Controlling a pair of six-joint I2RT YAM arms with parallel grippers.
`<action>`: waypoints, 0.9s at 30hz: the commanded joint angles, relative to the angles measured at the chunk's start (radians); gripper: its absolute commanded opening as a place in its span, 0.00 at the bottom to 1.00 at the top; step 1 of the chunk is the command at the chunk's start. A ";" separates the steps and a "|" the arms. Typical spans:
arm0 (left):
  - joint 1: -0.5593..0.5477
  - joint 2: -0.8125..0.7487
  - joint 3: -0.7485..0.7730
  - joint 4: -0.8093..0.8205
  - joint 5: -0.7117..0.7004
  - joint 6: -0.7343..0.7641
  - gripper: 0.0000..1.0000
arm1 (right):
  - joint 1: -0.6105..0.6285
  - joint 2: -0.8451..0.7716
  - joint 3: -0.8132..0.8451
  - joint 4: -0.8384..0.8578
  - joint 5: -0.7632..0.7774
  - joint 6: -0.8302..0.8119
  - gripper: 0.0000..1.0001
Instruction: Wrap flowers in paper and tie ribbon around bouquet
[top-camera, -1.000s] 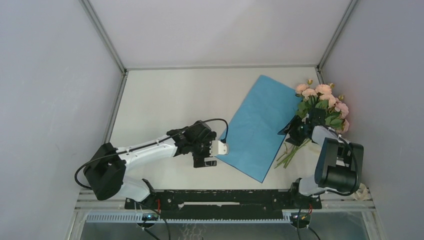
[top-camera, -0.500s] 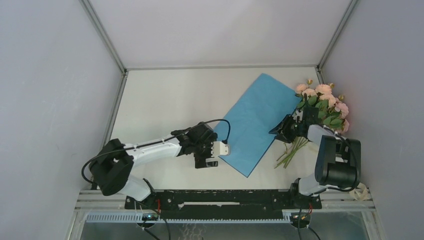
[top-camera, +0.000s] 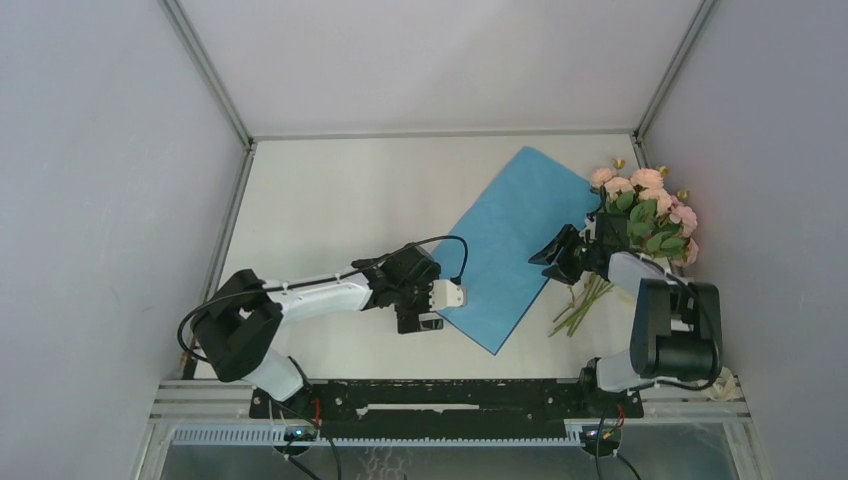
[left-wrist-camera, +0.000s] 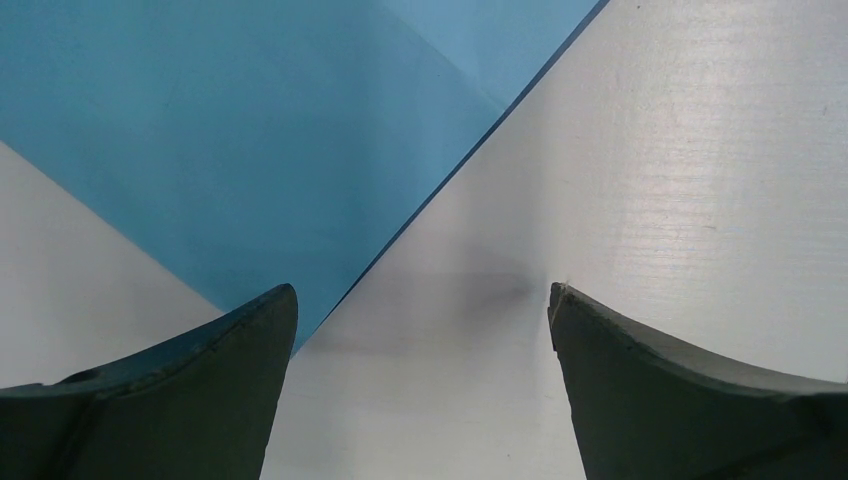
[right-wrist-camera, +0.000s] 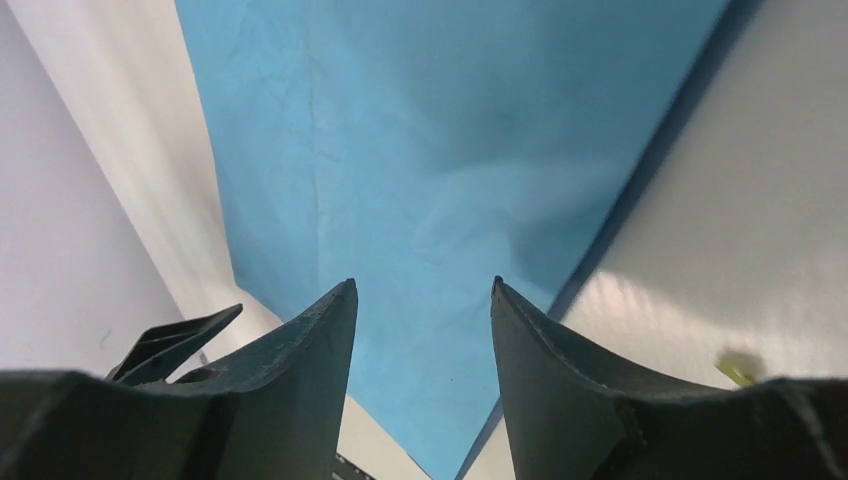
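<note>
Dragged leftward since a second ago: the paper (top-camera: 508, 250), light blue side up, flat on the table (top-camera: 330, 200), near corner now just beside the left gripper (top-camera: 424, 321). Gone inward together with it: the right gripper (top-camera: 550, 257), low over the sheet's right edge, a little further from the flowers (top-camera: 645, 208). Unmoved, these flowers (pink blooms toward the far right corner, green stems pointing to the near side), beside the sheet's right edge, not upon it. Left pincer fingers spread wide, gripping nothing, over bare table at the paper's border. Right pincer fingers also apart, blue paper visible in the gap, nothing clamped.
</note>
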 joint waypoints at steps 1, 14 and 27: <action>-0.006 -0.048 0.042 0.063 -0.043 0.054 1.00 | -0.039 -0.132 -0.047 0.011 0.096 0.031 0.61; -0.064 -0.013 0.025 0.143 -0.063 0.205 0.98 | -0.061 -0.099 -0.124 0.108 0.059 0.083 0.63; -0.163 0.048 -0.032 0.315 -0.103 0.335 0.80 | -0.033 -0.010 -0.148 0.233 -0.015 0.124 0.54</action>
